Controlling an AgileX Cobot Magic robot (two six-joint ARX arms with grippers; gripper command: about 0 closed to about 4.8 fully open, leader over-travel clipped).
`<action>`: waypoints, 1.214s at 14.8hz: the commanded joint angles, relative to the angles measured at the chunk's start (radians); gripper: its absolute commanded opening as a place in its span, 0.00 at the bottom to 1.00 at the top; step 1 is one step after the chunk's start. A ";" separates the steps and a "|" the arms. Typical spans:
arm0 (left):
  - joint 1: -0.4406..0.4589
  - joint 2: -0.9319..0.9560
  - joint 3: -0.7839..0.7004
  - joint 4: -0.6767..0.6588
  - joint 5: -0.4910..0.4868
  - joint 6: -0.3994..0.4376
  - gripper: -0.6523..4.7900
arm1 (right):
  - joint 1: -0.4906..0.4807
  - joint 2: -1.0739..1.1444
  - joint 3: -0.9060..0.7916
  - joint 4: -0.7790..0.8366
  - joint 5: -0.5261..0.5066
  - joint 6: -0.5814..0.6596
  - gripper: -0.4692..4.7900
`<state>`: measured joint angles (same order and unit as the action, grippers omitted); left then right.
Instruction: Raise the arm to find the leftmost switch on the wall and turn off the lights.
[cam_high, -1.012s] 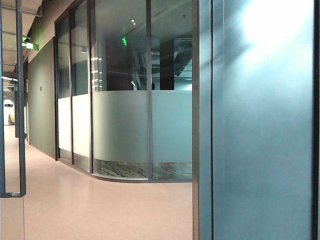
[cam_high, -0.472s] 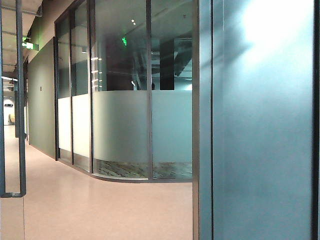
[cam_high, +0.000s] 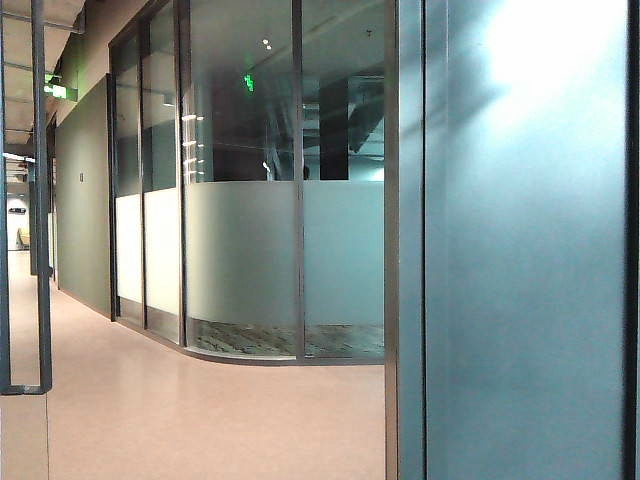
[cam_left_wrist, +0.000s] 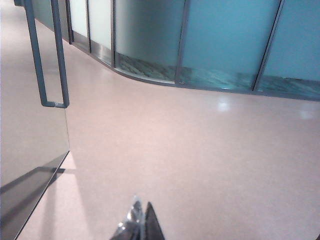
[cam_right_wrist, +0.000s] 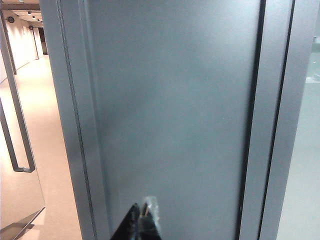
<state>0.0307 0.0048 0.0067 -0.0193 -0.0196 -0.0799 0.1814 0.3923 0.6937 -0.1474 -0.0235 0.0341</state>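
With no wall switch visible in any view, the right gripper (cam_right_wrist: 141, 220), fingertips pressed together and empty, faces a grey panel (cam_right_wrist: 175, 110) close ahead, the left gripper (cam_left_wrist: 140, 225), likewise closed, points at floor; raising blind risks scraping that panel.

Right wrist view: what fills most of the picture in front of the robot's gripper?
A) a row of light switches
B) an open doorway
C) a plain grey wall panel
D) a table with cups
C: the right gripper, its fingers closed together, points at a plain grey wall panel between vertical frame strips; no switch shows on it. The left gripper, also shut, points at the floor.
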 joint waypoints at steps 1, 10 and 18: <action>0.002 -0.001 0.002 0.022 -0.003 0.001 0.11 | 0.001 0.001 0.005 0.017 -0.001 0.002 0.09; 0.001 -0.001 0.002 0.040 0.046 0.001 0.11 | 0.001 0.001 0.005 0.017 -0.001 0.002 0.09; 0.001 -0.001 0.002 0.033 0.046 0.001 0.11 | 0.001 0.001 0.005 0.017 -0.001 0.002 0.09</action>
<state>0.0307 0.0048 0.0071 0.0036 0.0227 -0.0795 0.1814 0.3927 0.6937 -0.1474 -0.0235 0.0345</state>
